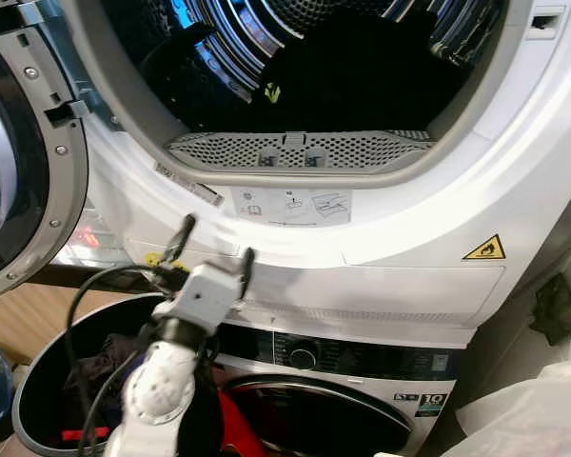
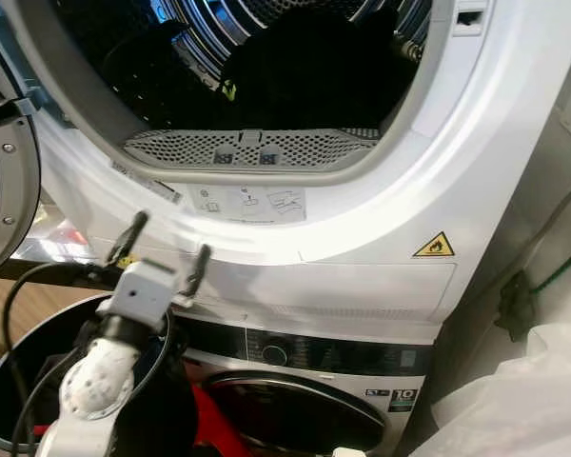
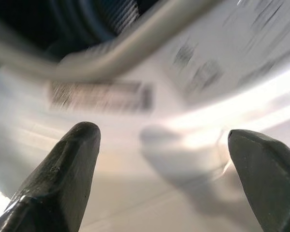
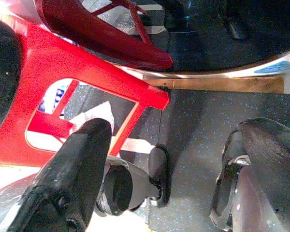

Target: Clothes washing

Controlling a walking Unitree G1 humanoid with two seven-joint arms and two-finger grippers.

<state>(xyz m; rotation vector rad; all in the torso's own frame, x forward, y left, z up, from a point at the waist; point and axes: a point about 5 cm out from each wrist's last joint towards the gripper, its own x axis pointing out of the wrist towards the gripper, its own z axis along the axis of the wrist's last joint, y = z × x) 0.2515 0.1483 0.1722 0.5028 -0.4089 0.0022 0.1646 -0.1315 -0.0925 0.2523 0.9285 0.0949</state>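
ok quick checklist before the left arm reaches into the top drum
1. Upper door swung open: ok.
2. Left gripper open, nothing between its jaws: ok.
3. Left gripper raised to the opening: not ok, it sits below the rim by the instruction label.
4. Dark clothes in the drum: ok.
5. Lint filter seated at the rim: ok.
6. Right gripper clear of the red basket: cannot tell.

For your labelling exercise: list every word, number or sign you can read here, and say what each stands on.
"10": badge on the lower machine.
Flame warning triangle: on the dryer front.
Pictogram sticker below the drum opening: too small to read.
Barcode label: blurred, unreadable.
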